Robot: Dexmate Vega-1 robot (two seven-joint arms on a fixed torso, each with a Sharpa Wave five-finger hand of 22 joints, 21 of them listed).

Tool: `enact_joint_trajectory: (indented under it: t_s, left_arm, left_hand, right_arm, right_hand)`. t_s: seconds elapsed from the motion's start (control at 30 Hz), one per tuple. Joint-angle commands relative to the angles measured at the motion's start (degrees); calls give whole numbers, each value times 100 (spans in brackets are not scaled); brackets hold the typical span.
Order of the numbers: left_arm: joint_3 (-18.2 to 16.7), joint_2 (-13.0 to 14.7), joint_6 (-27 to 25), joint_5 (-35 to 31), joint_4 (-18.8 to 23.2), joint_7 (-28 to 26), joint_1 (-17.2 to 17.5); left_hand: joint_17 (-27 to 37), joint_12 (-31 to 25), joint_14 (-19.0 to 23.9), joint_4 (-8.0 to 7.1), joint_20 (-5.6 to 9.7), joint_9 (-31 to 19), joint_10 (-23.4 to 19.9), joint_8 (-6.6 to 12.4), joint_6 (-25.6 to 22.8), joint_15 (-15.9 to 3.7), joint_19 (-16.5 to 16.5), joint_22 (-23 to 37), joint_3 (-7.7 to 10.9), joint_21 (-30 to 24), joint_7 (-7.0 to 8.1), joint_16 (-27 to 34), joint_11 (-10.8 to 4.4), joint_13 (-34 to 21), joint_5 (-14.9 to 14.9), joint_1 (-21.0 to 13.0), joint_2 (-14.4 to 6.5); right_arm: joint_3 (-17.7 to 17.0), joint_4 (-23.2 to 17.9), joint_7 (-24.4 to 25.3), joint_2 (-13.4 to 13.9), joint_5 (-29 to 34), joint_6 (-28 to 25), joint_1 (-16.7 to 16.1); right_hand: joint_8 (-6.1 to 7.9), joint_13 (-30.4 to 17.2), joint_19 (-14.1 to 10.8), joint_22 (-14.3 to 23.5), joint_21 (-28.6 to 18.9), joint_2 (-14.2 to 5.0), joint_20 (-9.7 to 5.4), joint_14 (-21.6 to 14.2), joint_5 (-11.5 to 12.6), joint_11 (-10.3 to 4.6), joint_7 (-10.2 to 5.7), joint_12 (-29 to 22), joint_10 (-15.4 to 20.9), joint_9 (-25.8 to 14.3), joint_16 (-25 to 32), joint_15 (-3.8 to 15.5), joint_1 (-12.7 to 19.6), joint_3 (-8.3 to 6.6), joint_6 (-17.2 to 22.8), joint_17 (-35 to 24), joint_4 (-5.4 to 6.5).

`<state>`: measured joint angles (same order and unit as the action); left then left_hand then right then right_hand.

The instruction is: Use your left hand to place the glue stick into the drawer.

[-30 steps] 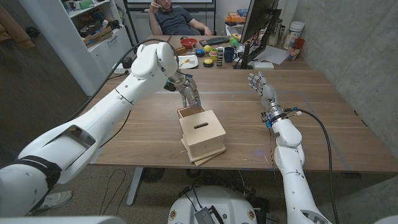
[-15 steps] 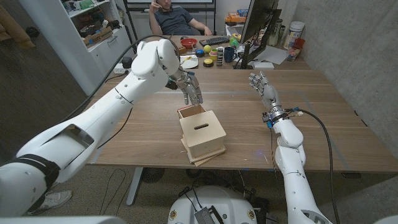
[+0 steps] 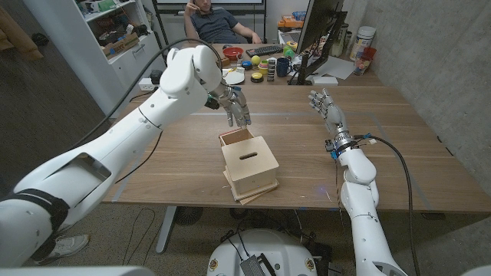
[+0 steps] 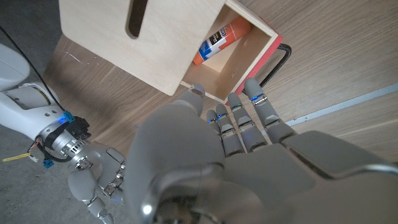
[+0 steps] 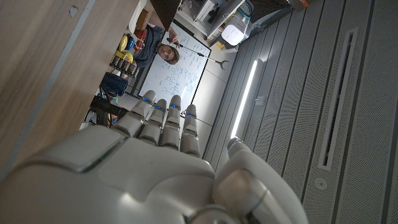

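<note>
**Inspector:** What is hidden or hard to make out?

**Assistant:** In the head view the drawer (image 3: pixel 235 138) is showing only as a narrow open compartment at the far side of the wooden box (image 3: pixel 249 165); its contents are not visible from there. The left wrist view is showing the glue stick (image 4: pixel 221 40) lying inside the drawer, orange-bodied with a white and blue label, its far end cut off by the box wall. A dark looped handle with a red edge is sitting at the drawer's front, partly behind the fingers.

**Inspector:** The hands?

**Assistant:** The left hand (image 3: pixel 236 112) is hovering just above the drawer, fingers pointing down and slightly apart, holding nothing. The right hand (image 3: pixel 325 108) is standing raised over the desk's right side, well apart from the box, fingers spread and empty.

**Inspector:** Surface and room?

**Assistant:** The desk (image 3: pixel 399 146) is brown wood with a visible grain. At its far edge a monitor, a mug, a plate and small coloured items are standing. A person is sitting behind the desk; white shelving is standing to the left, a grey wall to the right.

**Inspector:** Materials?

**Assistant:** The box is pale plywood, cube-shaped, with a slot in its top, resting on a thin base plate. The arms are glossy white; the fingers are grey metal.
</note>
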<state>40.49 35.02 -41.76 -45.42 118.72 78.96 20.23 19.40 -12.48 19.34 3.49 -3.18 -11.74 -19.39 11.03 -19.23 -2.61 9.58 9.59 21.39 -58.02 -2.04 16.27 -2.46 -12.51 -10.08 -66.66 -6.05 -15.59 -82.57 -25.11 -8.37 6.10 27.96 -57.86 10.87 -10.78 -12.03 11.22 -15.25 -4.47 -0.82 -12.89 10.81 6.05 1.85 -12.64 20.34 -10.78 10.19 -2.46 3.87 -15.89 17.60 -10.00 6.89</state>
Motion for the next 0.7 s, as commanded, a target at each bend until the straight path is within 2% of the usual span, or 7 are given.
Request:
enact_joint_trajectory:
  t_s: [0.03,0.3,0.33,0.47,0.57,0.63,0.7]
  left_arm:
    - [-281,64,-91,-178,393,-1,264]
    - [-802,-186,113,-545,606,-49,718]
    - [-771,-157,106,-591,629,-1,675]
    - [-1011,-339,205,-912,737,-48,902]
    - [-1322,-517,296,-912,785,-136,1133]
    - [-1344,-554,388,-1065,792,-79,1159]
    - [-1519,-664,471,-1043,831,-176,1303]
  left_hand:
    - [-1,14,-29,42,-6,8,26,29,4,-145,-19,17,14,32,-7,-23,9,0,4,38,1]
    - [-18,15,-44,53,-43,10,21,41,-8,-152,-42,16,22,65,-23,-44,33,2,3,46,-4]
    - [-20,14,-41,54,-39,11,16,44,-14,-156,-38,16,23,67,-15,-45,28,2,2,47,-5]
    - [-30,12,-32,61,-40,12,7,52,-29,-161,-17,16,29,72,-18,-50,2,3,2,48,-11]
    - [-38,21,-31,65,-38,12,23,51,-22,-174,-8,16,32,82,-5,-57,-5,4,2,53,-12]
    - [-49,43,-52,68,-41,13,76,43,3,-165,3,15,30,92,4,-76,-2,6,3,66,-9]
    - [-65,66,-96,68,-47,14,139,16,83,-152,7,15,23,110,1,-109,11,8,6,90,2]
  right_arm:
    - [22,-149,-5,-37,16,-53,-111]
    - [39,-202,22,-61,27,-39,-173]
    - [43,-208,24,-52,45,-37,-179]
    - [51,-214,25,-51,46,-2,-203]
    - [54,-242,28,-55,45,-15,-226]
    - [49,-244,28,-67,15,-4,-233]
    - [56,-276,40,-56,54,-14,-249]
  right_hand:
    - [23,-16,-26,11,12,-1,10,-12,23,14,30,34,-8,-17,11,-18,-62,13,-13,-9,10]
    - [25,-16,-26,12,17,2,7,-17,23,27,40,33,-10,-17,14,-19,-67,20,-14,-9,12]
    - [24,-16,-29,12,17,2,7,-19,23,36,43,32,-8,-17,15,-22,-67,20,-17,-9,13]
    - [25,-16,-21,12,23,5,1,-12,23,19,39,31,-9,-17,13,-10,-70,25,-17,-9,13]
    - [26,-16,-22,12,24,6,1,-13,23,21,40,30,-9,-17,13,-21,-71,27,-16,-9,14]
    - [25,-16,-21,13,25,7,3,-15,23,25,35,30,-10,-17,14,-18,-72,28,-20,-9,14]
    - [24,-16,-22,13,26,7,0,-18,23,25,34,30,-10,-17,15,-18,-73,29,-21,-9,14]
